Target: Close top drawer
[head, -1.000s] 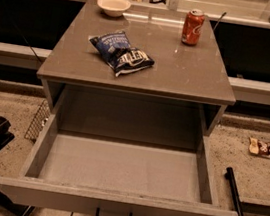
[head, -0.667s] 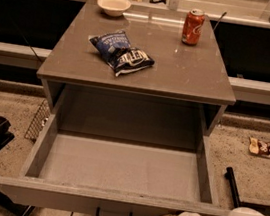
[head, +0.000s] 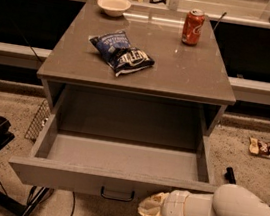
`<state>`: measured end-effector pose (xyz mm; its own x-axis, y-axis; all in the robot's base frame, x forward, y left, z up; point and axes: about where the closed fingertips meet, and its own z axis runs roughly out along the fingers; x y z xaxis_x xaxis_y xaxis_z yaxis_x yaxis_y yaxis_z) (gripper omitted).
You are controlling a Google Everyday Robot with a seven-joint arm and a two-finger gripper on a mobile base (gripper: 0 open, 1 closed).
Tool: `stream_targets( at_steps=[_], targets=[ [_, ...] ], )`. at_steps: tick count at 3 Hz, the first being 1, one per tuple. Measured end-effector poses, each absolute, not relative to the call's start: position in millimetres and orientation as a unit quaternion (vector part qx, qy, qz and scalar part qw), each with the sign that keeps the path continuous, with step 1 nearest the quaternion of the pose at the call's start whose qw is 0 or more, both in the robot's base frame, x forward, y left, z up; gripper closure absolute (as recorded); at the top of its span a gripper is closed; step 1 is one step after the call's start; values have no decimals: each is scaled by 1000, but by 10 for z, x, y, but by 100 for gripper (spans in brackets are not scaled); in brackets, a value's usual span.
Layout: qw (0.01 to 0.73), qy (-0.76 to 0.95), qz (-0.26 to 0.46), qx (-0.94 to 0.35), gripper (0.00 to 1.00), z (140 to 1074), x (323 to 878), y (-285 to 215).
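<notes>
Top drawer (head: 122,159) — grey-beige, shallow, pulled wide open — claw (head: 147,209) just below its front.

The single camera looks down from close before the top drawer (head: 64,176) — the gripper (head: 150,209) at bottom right.

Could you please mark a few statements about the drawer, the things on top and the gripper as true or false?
1. The top drawer is pulled out. True.
2. The chip bag lies inside the drawer. False: it lies on the cabinet top, and the drawer looks empty.
3. The gripper is low in front of the drawer, right of its handle. True.
4. The soda can lies on its side. False: it stands upright.
5. The bowl sits at the back left of the top. True.
</notes>
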<state>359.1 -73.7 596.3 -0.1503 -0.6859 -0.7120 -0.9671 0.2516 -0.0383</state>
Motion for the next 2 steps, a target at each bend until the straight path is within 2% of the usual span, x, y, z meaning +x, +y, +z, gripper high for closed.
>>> stream_targets(
  at_steps=[2],
  targets=[
    [322, 722, 205, -577, 100, 5899, 3912, -754]
  ],
)
